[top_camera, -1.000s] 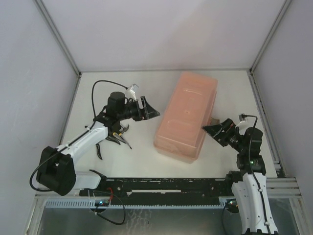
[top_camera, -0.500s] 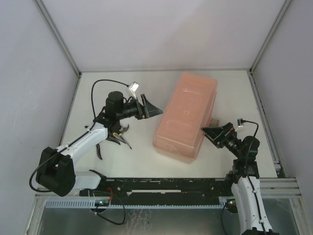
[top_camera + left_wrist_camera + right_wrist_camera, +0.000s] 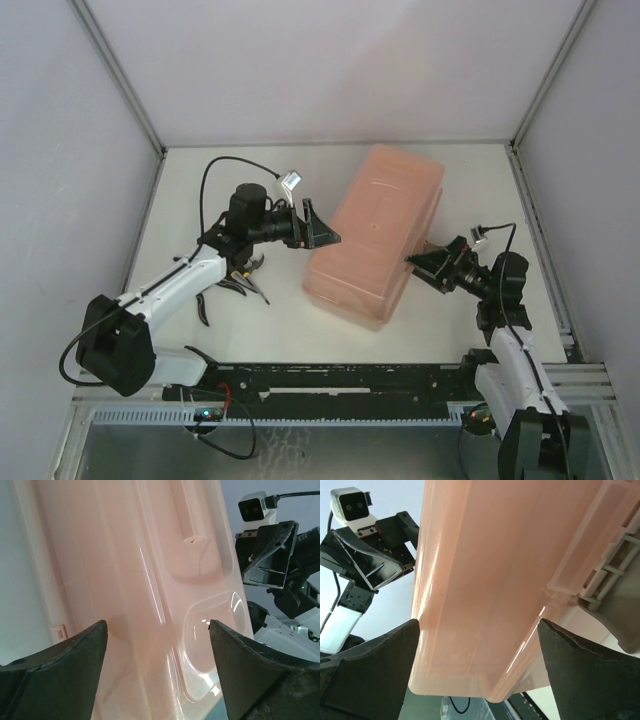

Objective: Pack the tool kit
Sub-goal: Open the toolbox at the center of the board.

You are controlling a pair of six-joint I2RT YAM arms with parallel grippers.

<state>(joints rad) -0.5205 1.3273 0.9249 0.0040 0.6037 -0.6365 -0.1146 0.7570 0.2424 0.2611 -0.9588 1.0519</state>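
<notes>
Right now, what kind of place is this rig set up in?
Probably a lab robot test cell: a white tabletop boxed in by plain pale wall panels on aluminium frame posts, with a translucent pink plastic case staged on it.

White links (image 3: 172,285), black joints (image 3: 115,342), black wedge tools (image 3: 320,227), looping cables (image 3: 209,172)

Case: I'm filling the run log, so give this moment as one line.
case: on table | left gripper: open, at its left side | right gripper: open, at its right side | dark tools: on table, outside case
</notes>
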